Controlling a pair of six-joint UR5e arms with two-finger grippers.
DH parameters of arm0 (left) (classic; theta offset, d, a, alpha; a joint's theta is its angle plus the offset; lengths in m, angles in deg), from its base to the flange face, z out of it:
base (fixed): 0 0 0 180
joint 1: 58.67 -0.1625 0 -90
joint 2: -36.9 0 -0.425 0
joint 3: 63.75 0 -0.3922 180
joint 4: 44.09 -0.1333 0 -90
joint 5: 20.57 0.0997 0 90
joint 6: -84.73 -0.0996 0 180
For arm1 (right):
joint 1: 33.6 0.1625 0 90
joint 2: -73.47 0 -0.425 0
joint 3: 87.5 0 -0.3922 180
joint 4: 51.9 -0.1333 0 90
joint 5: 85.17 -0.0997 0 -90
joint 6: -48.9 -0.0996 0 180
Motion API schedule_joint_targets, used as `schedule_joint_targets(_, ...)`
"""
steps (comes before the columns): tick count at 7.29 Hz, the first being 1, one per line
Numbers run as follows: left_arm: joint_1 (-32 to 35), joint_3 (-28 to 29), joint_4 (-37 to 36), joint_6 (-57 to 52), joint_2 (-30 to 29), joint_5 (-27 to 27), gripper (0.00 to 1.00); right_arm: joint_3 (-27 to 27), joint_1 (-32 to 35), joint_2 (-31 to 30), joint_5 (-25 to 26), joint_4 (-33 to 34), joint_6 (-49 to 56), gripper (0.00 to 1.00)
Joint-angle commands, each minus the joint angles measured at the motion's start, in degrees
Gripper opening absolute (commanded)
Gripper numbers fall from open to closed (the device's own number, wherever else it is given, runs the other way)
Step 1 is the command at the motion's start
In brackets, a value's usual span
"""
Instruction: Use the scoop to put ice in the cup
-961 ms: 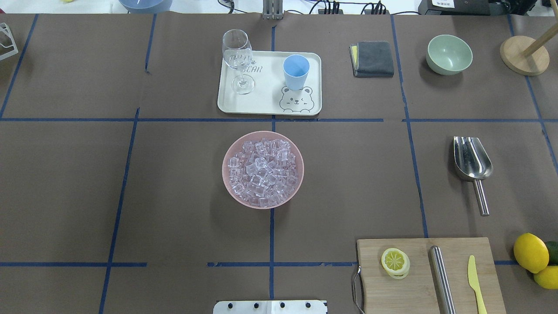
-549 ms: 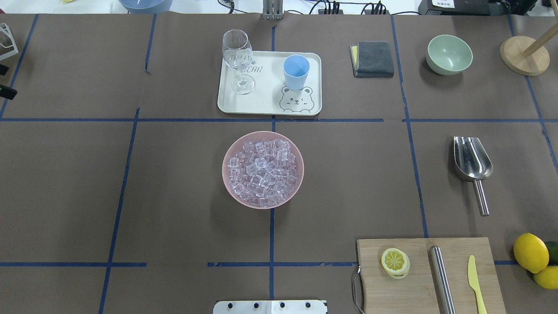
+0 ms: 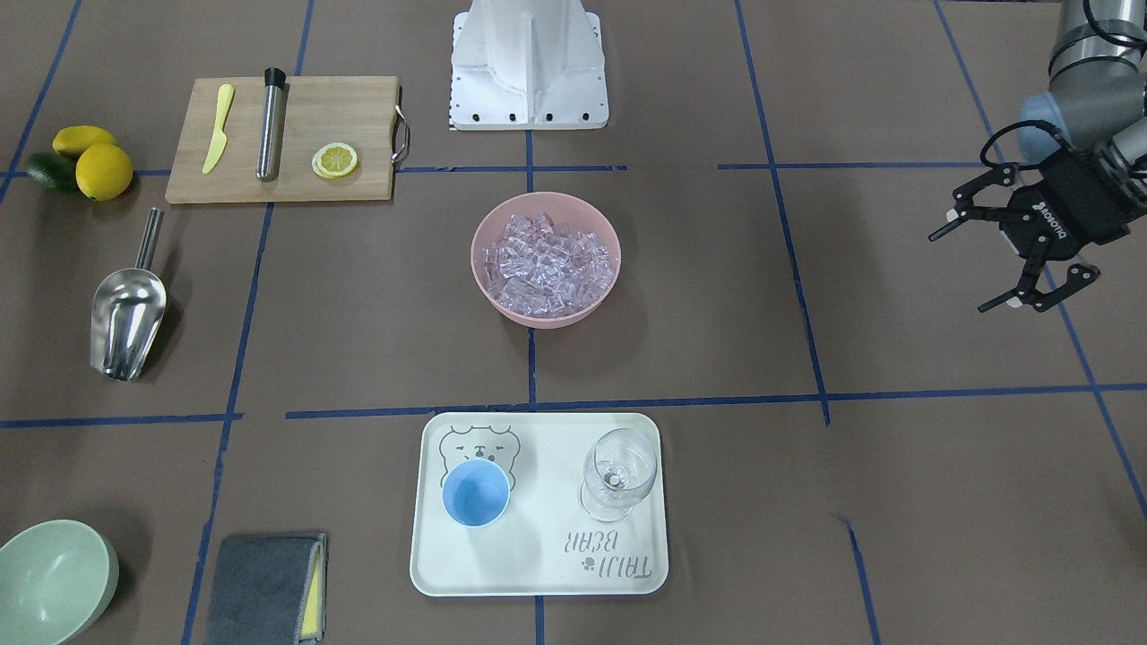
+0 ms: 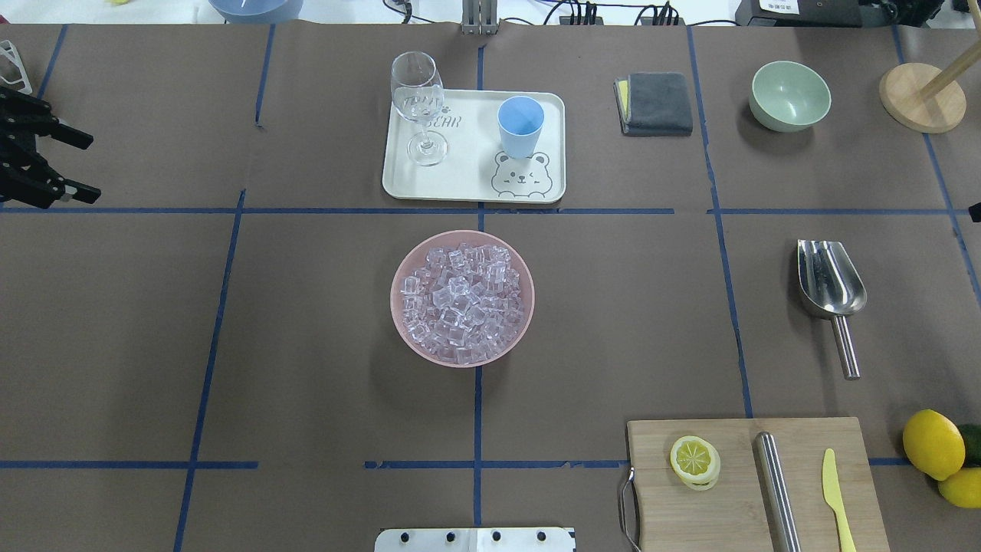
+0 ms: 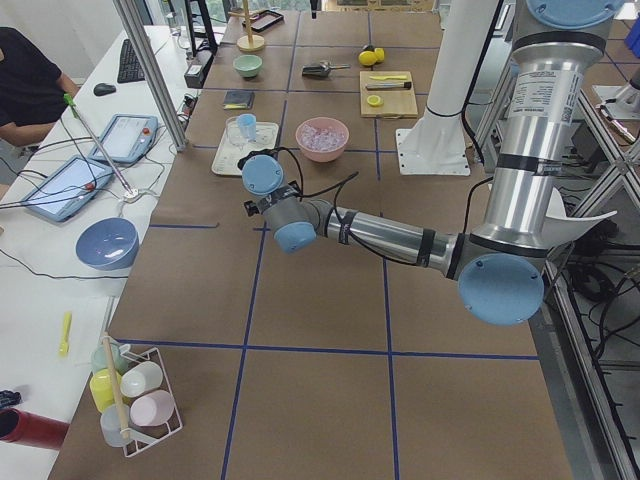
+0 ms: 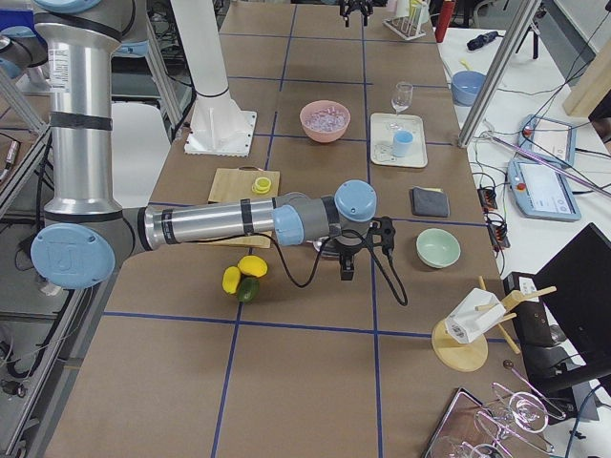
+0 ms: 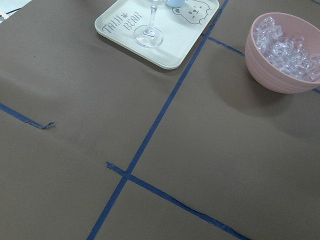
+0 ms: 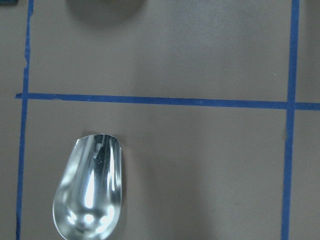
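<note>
The scoop (image 4: 831, 284) lay at 3 o'clock of the ice (image 4: 462, 299), handle toward 6. Our left gripper (image 3: 957, 273) was open, empty; right gripper (image 6: 368, 253) too. We judged: pinch rod mid-handle, square-on.

Bright, even light from above washes the brown paper-covered table (image 4: 306, 345), so shadows stay faint and soft-edged, just a dim smudge hugging the pink round bowl (image 4: 396, 300) and the pale green bowl (image 4: 790, 96). There's glare on the shiny steel scoop (image 8: 90, 190), white streaks down its trough in the right wrist view, which looks a touch soft and washed out. The other views read crisp, with small sparkles on the heap of clear ice cubes (image 3: 545, 264) and the clear stemmed wine glass (image 3: 618, 470).
</note>
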State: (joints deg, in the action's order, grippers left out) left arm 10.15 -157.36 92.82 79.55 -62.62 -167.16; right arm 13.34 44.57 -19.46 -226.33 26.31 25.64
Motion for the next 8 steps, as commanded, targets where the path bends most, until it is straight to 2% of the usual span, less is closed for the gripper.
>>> schedule_joint_targets(1, -3.5, 0.17, 0.2, 0.17, -1.11, 3.76, 1.0, 5.02, -9.74, -3.37, 5.24, -11.05, -24.13, 1.0)
schedule_joint_targets(2, -3.61, 0.0, 0.2, 0.17, -1.2, 3.77, 1.0, 9.85, -15.28, -6.52, 9.2, -10.98, -29.25, 1.0)
schedule_joint_targets(3, -4.39, 0.17, 0.2, 0.26, -1.11, 3.77, 1.0, 11.11, -18.03, -8.21, 9.5, -10.98, -30.09, 1.0)
schedule_joint_targets(4, -4.75, 0.26, 0.2, 0.26, -1.11, 3.85, 1.0, 10.95, -22.49, -8.57, 11.33, -10.98, -30.09, 1.0)
schedule_joint_targets(8, -5.54, 1.4, 0.2, 0.09, -1.2, 3.85, 1.0, 7.79, -28.94, -7.96, 14.5, -11.5, -30.7, 1.0)
